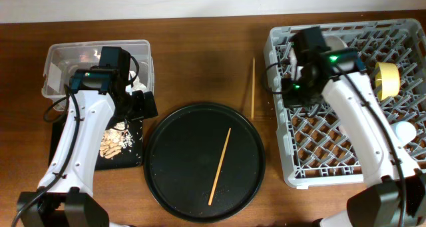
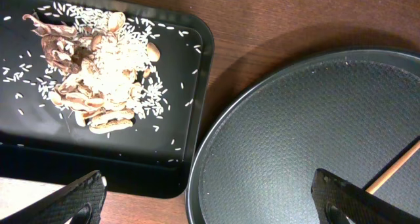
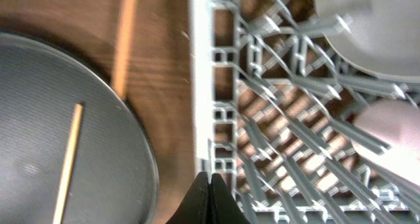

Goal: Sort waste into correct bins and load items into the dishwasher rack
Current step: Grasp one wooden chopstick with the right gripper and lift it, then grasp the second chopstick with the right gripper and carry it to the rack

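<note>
The right fingers point(image 3: 210, 196) were pressed together with nothing seen between them, hovering over the left wall of the dishwasher rack point(image 3: 203, 86). The left fingers point(image 2: 210, 201) stood wide apart and empty, with the food scraps point(image 2: 98, 73) on the black tray point(image 2: 39, 135) ahead of them and to the left.

Two sticks looked left to load. The tray chopstick point(image 3: 67, 159) lay on the round tray point(image 3: 39, 119) to the left of the right fingers. The table chopstick point(image 3: 125, 40) lay on the table point(image 3: 164, 66) between that tray and the rack.

To lift either one well, the right fingers would probably need to open, line up across the stick and close near its middle, so that it stayed level.

The table chopstick was blurred in the right wrist view. The plate point(image 3: 374, 27) was cut off at the frame edge, and the arm hid part of the rack from overhead.
</note>
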`<state>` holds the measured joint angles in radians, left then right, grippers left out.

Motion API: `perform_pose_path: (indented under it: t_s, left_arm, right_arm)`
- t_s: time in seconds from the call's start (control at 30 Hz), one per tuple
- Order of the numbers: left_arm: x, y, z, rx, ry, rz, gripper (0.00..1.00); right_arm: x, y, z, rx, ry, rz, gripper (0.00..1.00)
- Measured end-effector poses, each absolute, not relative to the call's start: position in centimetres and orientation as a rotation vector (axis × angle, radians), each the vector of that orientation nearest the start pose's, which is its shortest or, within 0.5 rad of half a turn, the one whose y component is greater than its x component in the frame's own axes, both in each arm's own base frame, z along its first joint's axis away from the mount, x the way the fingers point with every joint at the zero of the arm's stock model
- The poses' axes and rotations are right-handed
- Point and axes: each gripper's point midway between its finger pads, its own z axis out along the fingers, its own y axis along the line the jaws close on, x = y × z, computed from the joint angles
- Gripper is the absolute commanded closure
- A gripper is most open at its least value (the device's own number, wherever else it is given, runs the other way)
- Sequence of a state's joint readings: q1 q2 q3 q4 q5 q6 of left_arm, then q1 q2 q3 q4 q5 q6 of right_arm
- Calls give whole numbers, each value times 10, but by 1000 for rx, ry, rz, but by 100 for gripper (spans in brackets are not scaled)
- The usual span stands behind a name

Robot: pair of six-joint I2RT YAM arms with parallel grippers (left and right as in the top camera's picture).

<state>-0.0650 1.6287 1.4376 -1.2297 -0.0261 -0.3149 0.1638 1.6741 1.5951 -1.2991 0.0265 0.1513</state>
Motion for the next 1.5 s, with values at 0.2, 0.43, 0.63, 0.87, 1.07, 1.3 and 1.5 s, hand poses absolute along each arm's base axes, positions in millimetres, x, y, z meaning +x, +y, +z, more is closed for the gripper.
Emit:
perform_pose_path:
  t_s: [0.2,0.43,0.63,0.87,1.07,1.3,1.5]
  left_arm:
    - [324,-17,146,-375,2966,-4,0]
    - [324,-17,146,-376,2966,-4,1]
    - [324,-17,146,-375,2965,-4,1]
    - [324,-17,146,-375,2963,-4,1]
    - [325,-17,147,-375,2962,-5,1]
    - [325,-17,147,-375,2962,-5,1]
    - [325,-17,147,-375,2962,-5,1]
  right_arm:
    - [336,38,169,-22,2982,-11,96]
    - [342,73,173,-66,2944,272,2]
    - [329,136,179,-108,2943,539,2]
    - [268,248,93,-107,2993,440,17]
    - [225,251,17,-45,3137,217,20]
    - [219,240,0,57,3180,87,70]
    - [218,234,0,130,3183,45,79]
